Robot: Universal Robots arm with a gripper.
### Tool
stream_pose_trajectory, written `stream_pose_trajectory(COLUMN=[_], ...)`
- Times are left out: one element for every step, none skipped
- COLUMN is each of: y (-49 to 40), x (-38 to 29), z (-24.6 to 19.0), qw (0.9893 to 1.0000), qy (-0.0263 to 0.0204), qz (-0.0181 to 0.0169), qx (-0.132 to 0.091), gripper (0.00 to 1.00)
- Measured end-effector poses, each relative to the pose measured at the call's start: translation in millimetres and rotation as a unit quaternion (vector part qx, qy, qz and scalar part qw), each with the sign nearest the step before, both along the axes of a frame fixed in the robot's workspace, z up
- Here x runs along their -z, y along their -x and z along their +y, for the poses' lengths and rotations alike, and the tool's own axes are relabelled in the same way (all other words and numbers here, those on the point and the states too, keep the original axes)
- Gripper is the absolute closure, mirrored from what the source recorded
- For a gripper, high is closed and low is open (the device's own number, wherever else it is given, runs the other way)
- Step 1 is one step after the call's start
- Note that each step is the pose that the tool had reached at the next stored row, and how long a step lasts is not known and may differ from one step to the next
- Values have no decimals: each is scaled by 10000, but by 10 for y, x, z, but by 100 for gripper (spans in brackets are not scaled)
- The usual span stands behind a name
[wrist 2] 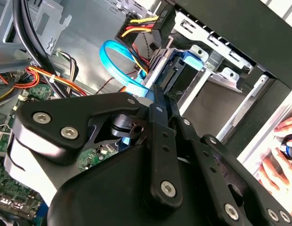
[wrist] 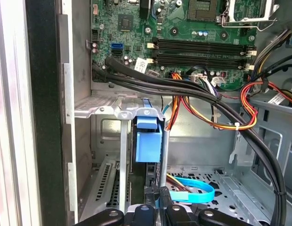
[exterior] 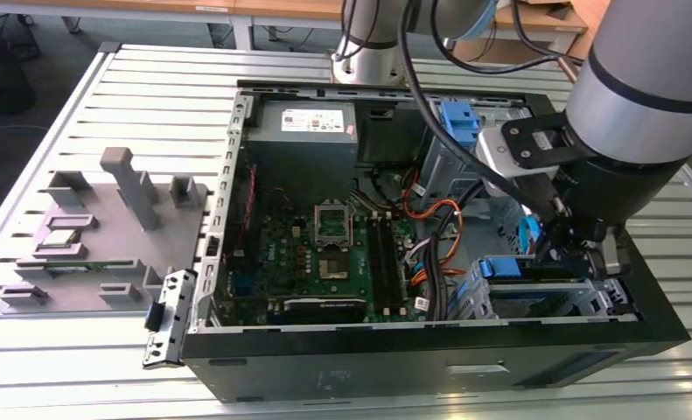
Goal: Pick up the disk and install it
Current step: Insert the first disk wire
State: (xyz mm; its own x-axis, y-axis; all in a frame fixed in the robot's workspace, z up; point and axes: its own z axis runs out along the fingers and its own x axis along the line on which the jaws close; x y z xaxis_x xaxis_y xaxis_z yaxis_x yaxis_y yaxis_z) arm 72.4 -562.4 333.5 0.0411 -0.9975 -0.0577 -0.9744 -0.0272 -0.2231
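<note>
Disk sits edge-up in the drive cage, my claw clamped on it. Risk: snagging the blue cable just beside the cage (judgement).

exterior view looks down from above; both wrist views sit close inside the computer case.

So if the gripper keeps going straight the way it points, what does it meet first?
Probably the disk itself: the gripper sits right at its blue-bracketed end, which stands in the drive cage. How deep the disk is seated is unclear.
</note>
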Motion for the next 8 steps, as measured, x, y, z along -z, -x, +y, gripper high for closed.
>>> stream_pose_trajectory(y=[2,4,4,5,6,8,10,11], x=[2,3,5,6,7,11,16,20], z=[-1,-2,-5,-9,-11,-12,-13,-13], qw=[10000,10000,10000,10000,10000,10000,10000,10000], qy=[0,0,-1,0,-1,-2,-2,-1], qz=[-1,-1,-1,-1,-1,-2,-4,-5], qx=[-3,-7,-10,-12,-15,-17,-20,-23], gripper=[84,84,84,84,84,84,84,84])
